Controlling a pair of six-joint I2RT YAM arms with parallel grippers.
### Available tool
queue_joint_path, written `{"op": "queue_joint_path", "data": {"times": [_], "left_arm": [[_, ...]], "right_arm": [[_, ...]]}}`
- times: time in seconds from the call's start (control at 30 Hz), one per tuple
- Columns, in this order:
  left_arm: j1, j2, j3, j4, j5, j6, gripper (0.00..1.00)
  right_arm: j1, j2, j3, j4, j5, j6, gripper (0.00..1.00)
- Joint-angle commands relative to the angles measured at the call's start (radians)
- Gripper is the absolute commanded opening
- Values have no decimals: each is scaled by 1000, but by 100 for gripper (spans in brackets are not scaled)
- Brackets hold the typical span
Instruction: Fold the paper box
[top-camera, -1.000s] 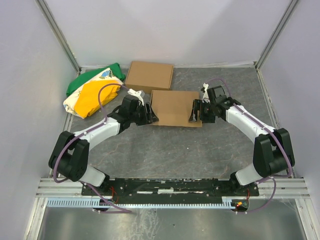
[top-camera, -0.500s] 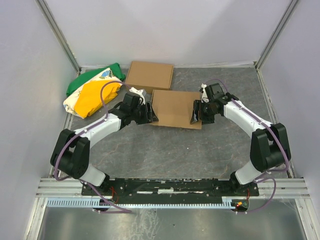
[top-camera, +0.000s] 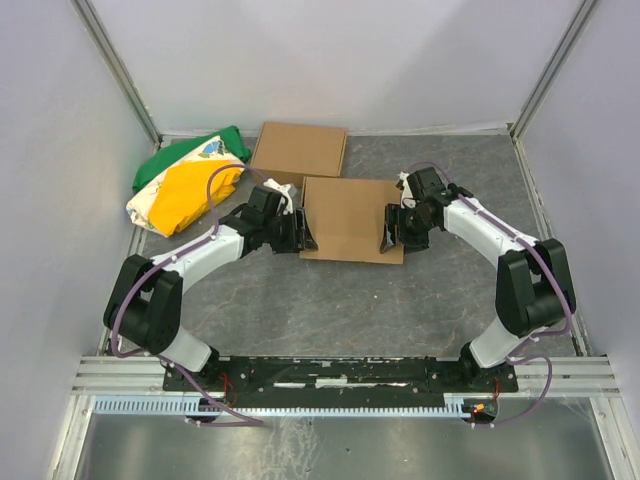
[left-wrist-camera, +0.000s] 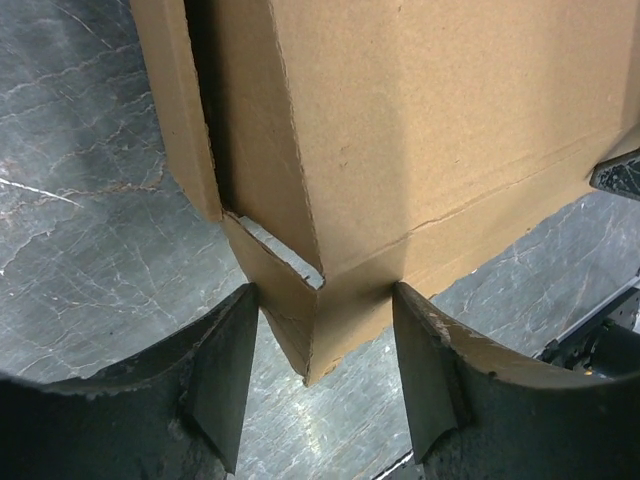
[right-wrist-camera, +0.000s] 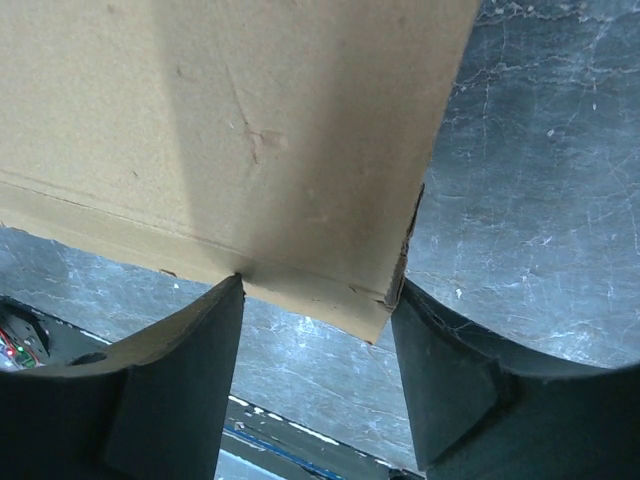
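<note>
At the far left of the table (top-camera: 300, 300) a green, yellow and white bag (top-camera: 175, 185) is lying, and just right of it, at the far side, a ready-made cardboard box (top-camera: 298, 150) is resting flat; neither belongs to the work. The left gripper (top-camera: 303, 232) is standing at the left end of the paper box (top-camera: 350, 215), which is lying in the middle of the table, just near of the ready-made one. Its fingers (left-wrist-camera: 225, 370) are about half open and are touching both sides of the box's near left corner, so they seem to be holding it. The right gripper (top-camera: 392, 228) is doing the same at the right end: its fingers (right-wrist-camera: 190, 380), also half open, are closing on the near right corner.

I am judging that the box is almost folded and that the arms are squeezing its two ends to seat the side walls. The next move is probably asking for a push on the left side flap, with the right end kept steady.

The top view is showing only a flat closed box. The left wrist view is revealing a small open slit at the corner and a side flap standing a little apart from the body. The right wrist view is showing a rough-edged corner with a dark gap along the side.
</note>
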Motion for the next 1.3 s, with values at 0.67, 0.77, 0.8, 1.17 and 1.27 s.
{"op": "queue_joint_path", "data": {"times": [0.67, 0.77, 0.8, 1.17, 1.27], "left_arm": [[85, -128, 231, -106, -235, 108, 81], [90, -102, 256, 5, -178, 96, 79], [90, -85, 258, 56, -145, 90, 78], [89, 331, 526, -222, 37, 150, 69], [89, 356, 508, -229, 34, 149, 69]], "right_arm": [[-10, -131, 79, 260, 36, 43, 68], [-14, -62, 128, 295, 7, 73, 52], [-14, -39, 142, 307, -2, 79, 48], [-17, 169, 263, 204, -1, 72, 42], [-18, 188, 267, 192, 4, 65, 43]]}}
